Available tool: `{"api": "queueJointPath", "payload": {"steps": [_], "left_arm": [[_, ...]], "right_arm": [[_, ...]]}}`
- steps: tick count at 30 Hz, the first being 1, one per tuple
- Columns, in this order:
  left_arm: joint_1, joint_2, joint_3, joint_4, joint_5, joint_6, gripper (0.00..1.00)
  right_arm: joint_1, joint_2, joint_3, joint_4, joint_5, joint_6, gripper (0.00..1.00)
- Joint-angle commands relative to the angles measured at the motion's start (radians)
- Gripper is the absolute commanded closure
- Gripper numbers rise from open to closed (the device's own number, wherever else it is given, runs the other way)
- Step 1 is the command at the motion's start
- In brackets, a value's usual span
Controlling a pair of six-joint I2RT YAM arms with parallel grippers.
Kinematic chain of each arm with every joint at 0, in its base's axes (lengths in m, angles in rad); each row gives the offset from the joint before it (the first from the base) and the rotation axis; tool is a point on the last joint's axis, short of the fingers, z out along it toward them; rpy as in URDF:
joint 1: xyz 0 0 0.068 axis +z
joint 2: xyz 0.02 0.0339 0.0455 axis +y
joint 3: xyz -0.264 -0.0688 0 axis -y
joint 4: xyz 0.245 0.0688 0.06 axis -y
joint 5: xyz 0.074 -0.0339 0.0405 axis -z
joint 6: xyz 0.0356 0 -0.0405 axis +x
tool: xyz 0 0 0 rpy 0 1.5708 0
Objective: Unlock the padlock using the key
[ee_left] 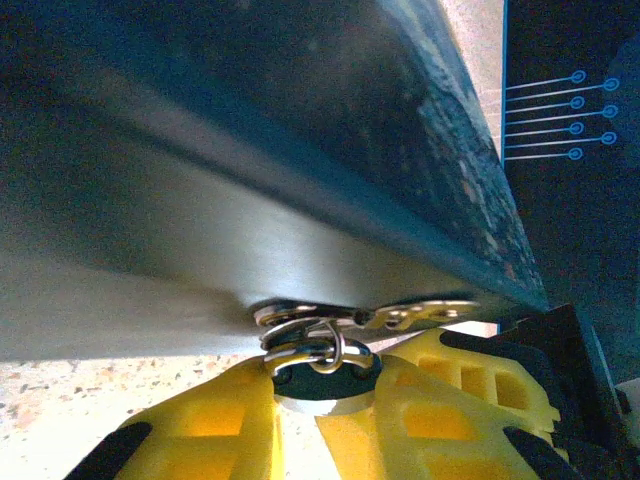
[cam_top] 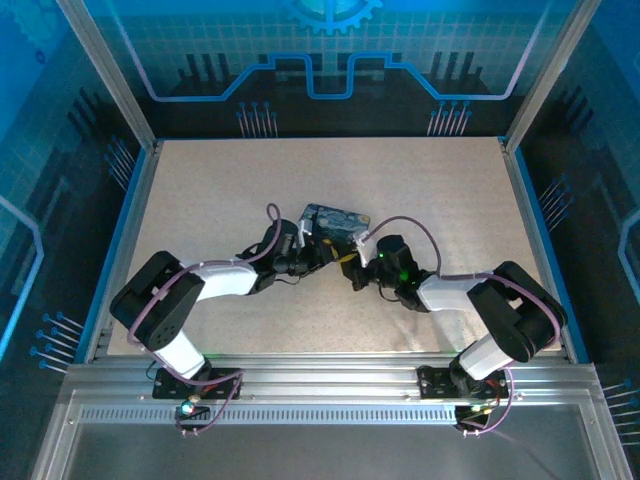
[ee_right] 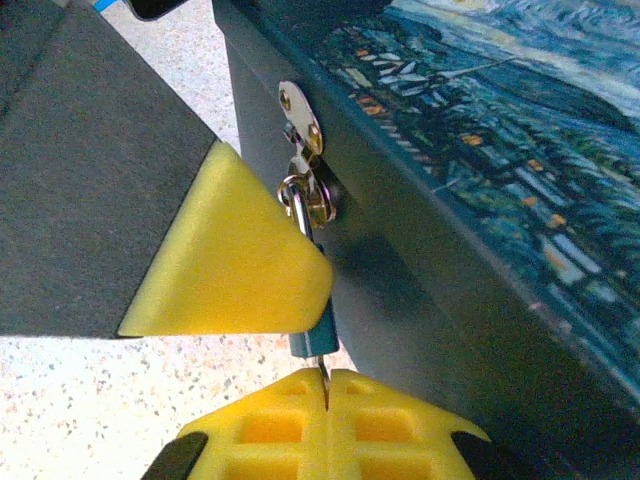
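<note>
On the bench [cam_top: 220, 180], centre: tin [cam_top: 335, 221], flanked by both arms. On the tin's near side wall, the padlock [ee_right: 308, 343] hangs from the hasp [ee_right: 301, 115]. The left tool [ee_left: 318, 405] pinches the padlock from the left. The right tool [ee_right: 326, 388] sits just below it, the key [ee_right: 323, 371] between its pads, tip at the padlock's underside.

padlock [ee_right: 303, 342] mostly hidden — key [ee_right: 324, 373] barely visible sliver

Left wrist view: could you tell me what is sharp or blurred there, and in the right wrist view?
Left wrist: the tin is dark and blurred up close, while the padlock glints in fair focus. Right wrist: the hasp is crisp and evenly lit.
</note>
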Motion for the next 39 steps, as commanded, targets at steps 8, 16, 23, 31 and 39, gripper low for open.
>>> {"api": "queueJointPath", "payload": {"steps": [8, 16, 23, 31, 39], "left_arm": [[-0.064, 0.107, -0.018, 0.097, 0.097, -0.043, 0.76], [-0.062, 0.114, -0.042, 0.143, 0.082, -0.056, 0.64], [-0.049, 0.079, -0.070, 0.151, 0.077, -0.060, 0.53], [-0.019, -0.017, -0.146, 0.195, 0.050, -0.072, 0.35], [-0.001, -0.020, -0.203, 0.326, 0.063, -0.144, 0.34]], "right_arm": [[-0.010, -0.014, -0.075, 0.133, 0.018, 0.006, 1.00], [-0.010, -0.008, -0.129, 0.128, 0.035, 0.046, 1.00], [-0.008, -0.029, -0.147, 0.105, 0.059, 0.059, 1.00], [-0.008, -0.066, -0.145, 0.040, 0.032, 0.085, 1.00], [-0.008, -0.086, -0.114, -0.007, -0.057, 0.217, 1.00]]}}
